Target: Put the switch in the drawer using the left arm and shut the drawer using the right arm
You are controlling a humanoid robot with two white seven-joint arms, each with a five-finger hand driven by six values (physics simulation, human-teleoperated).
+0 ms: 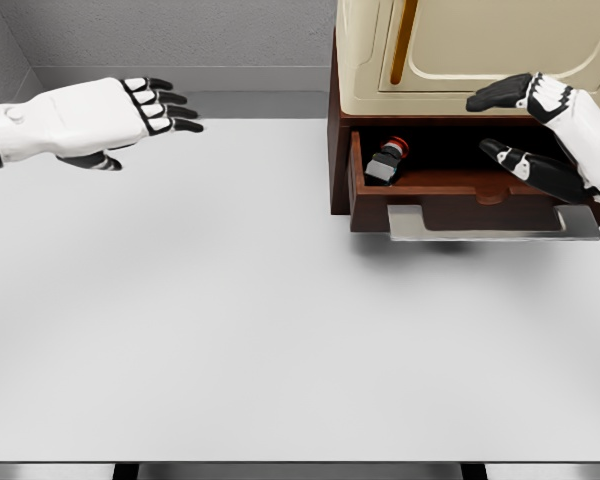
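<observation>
The left hand hangs over the far left part of the white worktop, its arm coming in from the left edge. Its dark-tipped fingers are stretched out flat and side by side, pointing toward the cabinet, with the thumb tucked below the palm; it holds nothing.

Well apart from that hand, on the far right side of the worktop, stands a dark brown cabinet with a cream-coloured upper body. Its drawer is pulled out toward the viewer, and a flat grey handle runs along its front edge. The switch, a small grey block with a red cap, lies tilted inside the drawer, at the drawer's left end, resting close to the left wall.

The right hand is at the right end of the drawer, its arm coming in from the right edge. It is spread wide and holds nothing: the upper fingers reach across the cream front above the drawer opening, while the lower digit points left over the drawer's inside, just above the front panel. The switch lies to the left of this hand, not touching it.
</observation>
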